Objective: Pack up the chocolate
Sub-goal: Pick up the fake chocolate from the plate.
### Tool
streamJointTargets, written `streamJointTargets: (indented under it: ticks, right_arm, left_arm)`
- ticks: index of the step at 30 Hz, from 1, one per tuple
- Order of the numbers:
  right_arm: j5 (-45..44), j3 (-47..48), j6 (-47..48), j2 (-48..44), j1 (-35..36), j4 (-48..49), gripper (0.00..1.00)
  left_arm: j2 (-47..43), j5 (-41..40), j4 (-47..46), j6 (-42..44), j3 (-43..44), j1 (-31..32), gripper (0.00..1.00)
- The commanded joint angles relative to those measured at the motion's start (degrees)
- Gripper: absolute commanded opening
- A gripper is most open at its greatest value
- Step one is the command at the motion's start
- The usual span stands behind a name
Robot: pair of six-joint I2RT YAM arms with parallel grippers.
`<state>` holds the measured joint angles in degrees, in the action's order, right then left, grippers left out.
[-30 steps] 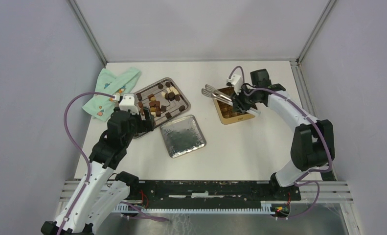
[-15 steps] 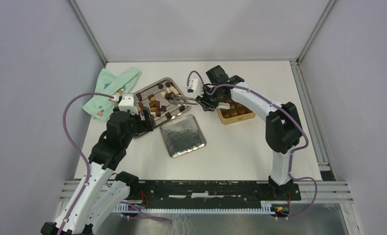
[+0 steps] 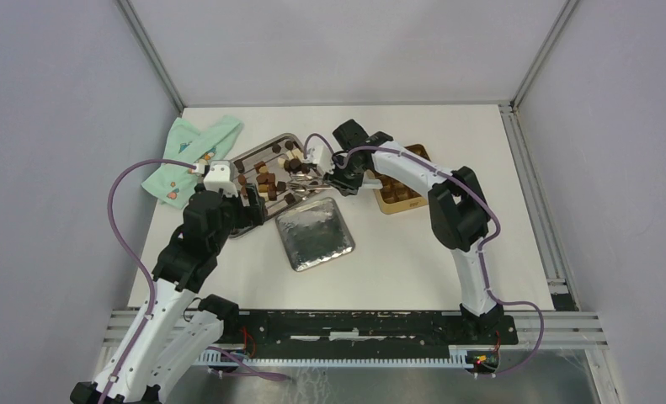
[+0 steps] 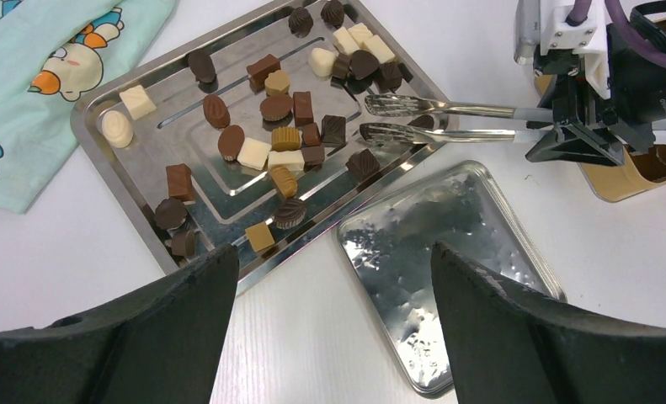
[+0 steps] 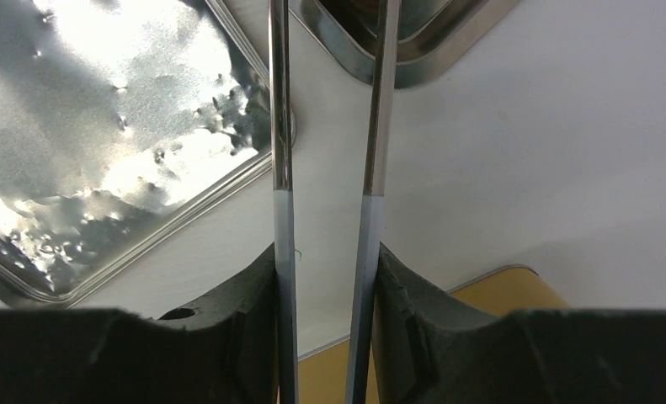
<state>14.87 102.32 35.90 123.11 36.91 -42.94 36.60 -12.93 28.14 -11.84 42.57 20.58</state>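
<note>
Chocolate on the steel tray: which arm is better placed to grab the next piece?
Right. Right claw grips the tongs, tips open over the chocolate on the tray. Left claw hangs open, empty.

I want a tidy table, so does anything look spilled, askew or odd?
Nothing is spilled: the small brown and cream chocolate pieces lie on the ribbed steel tray or in the gold square tin. The silver square lid lies askew beside the tray, and the mint-green printed cloth is rumpled at the far left.
</note>
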Motion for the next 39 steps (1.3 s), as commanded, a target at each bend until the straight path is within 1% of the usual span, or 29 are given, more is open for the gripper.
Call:
streamJointTargets:
  ticks: [1,7,16,23,39]
  right_arm:
    - [-0.8,4.3,0.6,0.9,0.4,0.3,0.42]
    - [-0.2,6.1,0.6,2.9,1.1,-0.4,0.43]
    - [-0.4,6.6,0.5,3.5,2.7,-0.2,0.44]
    - [-2.7,10.1,-1.6,6.1,2.8,-0.2,0.45]
    - [-2.0,15.2,-2.6,9.7,3.6,-0.3,0.47]
  left_arm:
    - [-0.4,0.1,-2.5,3.2,-0.1,-0.6,0.89]
    - [-0.4,0.1,-2.6,3.2,-0.1,-0.6,0.89]
    - [-0.4,0.2,-2.6,3.2,-0.1,-0.6,0.89]
    - [-0.6,0.1,-2.5,3.2,-0.1,-0.7,0.89]
    - [-0.7,0.0,-2.5,3.2,-0.1,-0.9,0.89]
